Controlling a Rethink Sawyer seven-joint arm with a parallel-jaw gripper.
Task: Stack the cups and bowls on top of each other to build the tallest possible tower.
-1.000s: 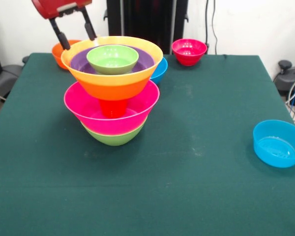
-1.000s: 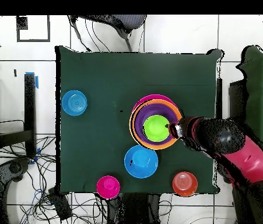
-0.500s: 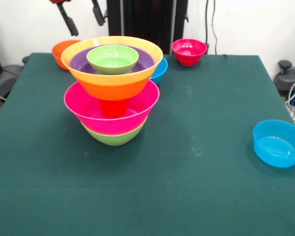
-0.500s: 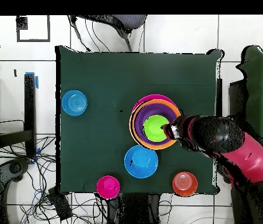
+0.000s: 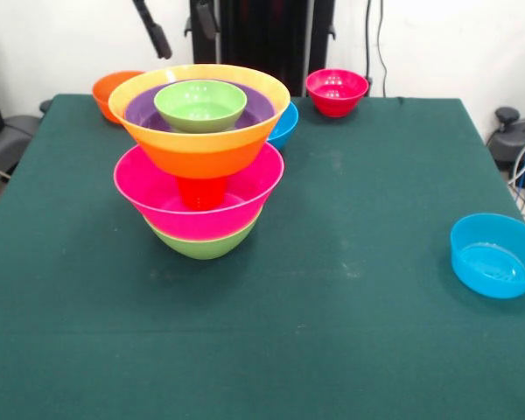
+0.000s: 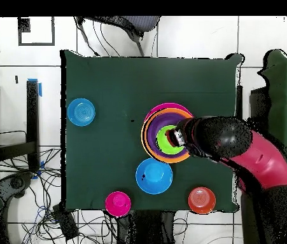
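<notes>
Above the tower (image 5: 199, 157) of glossy plastic bowls, topped by a small green bowl (image 5: 200, 103), the gripper (image 5: 179, 29) is held with jaws spread and empty; another bowl should be lowered centred.

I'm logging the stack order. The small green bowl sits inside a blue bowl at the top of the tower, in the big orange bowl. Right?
Not quite. In the front view the small green bowl sits inside a purple bowl, not a blue one. The rest holds: that pair rests in the big orange bowl at the top of the tower.
</notes>
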